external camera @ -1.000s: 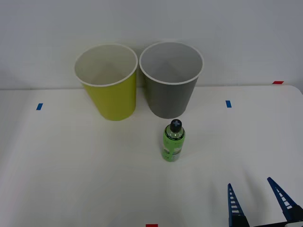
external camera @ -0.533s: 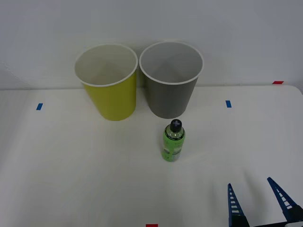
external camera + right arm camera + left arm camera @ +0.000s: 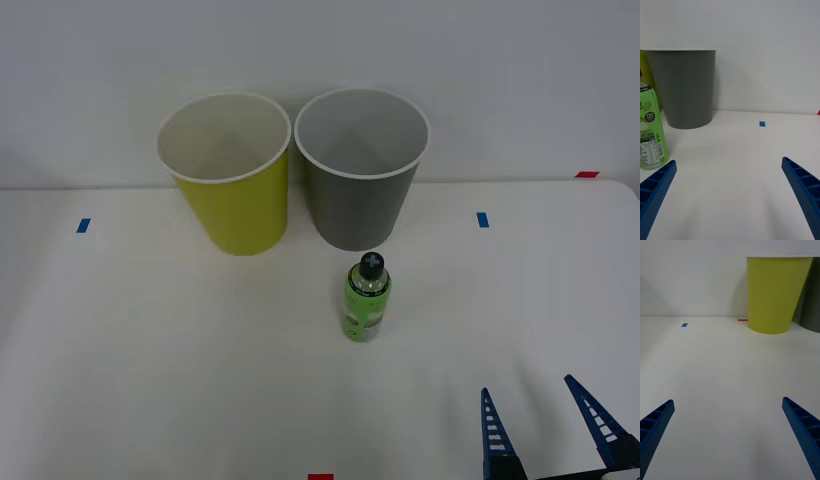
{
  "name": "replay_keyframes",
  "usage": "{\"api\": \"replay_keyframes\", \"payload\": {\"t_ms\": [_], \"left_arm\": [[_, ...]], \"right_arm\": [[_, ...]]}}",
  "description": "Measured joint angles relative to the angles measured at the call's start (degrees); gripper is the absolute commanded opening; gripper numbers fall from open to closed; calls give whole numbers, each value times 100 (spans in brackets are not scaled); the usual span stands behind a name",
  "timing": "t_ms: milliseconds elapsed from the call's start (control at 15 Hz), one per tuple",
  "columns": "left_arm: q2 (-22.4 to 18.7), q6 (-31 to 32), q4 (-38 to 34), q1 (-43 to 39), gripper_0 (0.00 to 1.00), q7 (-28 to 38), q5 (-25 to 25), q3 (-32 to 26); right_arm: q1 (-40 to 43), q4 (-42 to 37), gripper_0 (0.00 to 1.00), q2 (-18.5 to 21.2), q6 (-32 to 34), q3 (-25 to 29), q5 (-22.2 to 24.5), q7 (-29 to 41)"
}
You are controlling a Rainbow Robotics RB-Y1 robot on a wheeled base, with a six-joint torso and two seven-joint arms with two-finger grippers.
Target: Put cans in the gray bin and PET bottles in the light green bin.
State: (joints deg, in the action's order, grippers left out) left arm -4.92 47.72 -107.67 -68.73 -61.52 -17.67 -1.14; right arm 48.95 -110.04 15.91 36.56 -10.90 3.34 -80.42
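A small PET bottle (image 3: pixel 367 300) with a green label and a dark cap stands upright on the white table, just in front of the gray bin (image 3: pixel 360 170). The light green bin (image 3: pixel 228 175) stands beside the gray one, on its left. My right gripper (image 3: pixel 545 415) is open at the table's front right, well short of the bottle. Its wrist view has the bottle (image 3: pixel 650 133) next to one finger, with the gray bin (image 3: pixel 683 88) behind. My left gripper (image 3: pixel 728 435) is open and empty over bare table, the light green bin (image 3: pixel 775 294) far ahead of it.
The white table (image 3: pixel 150 350) carries blue tape marks at the left (image 3: pixel 83 225) and right (image 3: pixel 483 219). Red tape marks sit at the front edge (image 3: pixel 320 477) and far right (image 3: pixel 587 174). A plain wall rises behind the bins.
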Motion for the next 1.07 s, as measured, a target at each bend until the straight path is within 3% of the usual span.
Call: {"api": "replay_keyframes", "payload": {"t_ms": [1067], "left_arm": [[0,0,0,0,100,0,0,0]], "right_arm": [[-1,17,100,-5,-2,-15,3,-1]]}}
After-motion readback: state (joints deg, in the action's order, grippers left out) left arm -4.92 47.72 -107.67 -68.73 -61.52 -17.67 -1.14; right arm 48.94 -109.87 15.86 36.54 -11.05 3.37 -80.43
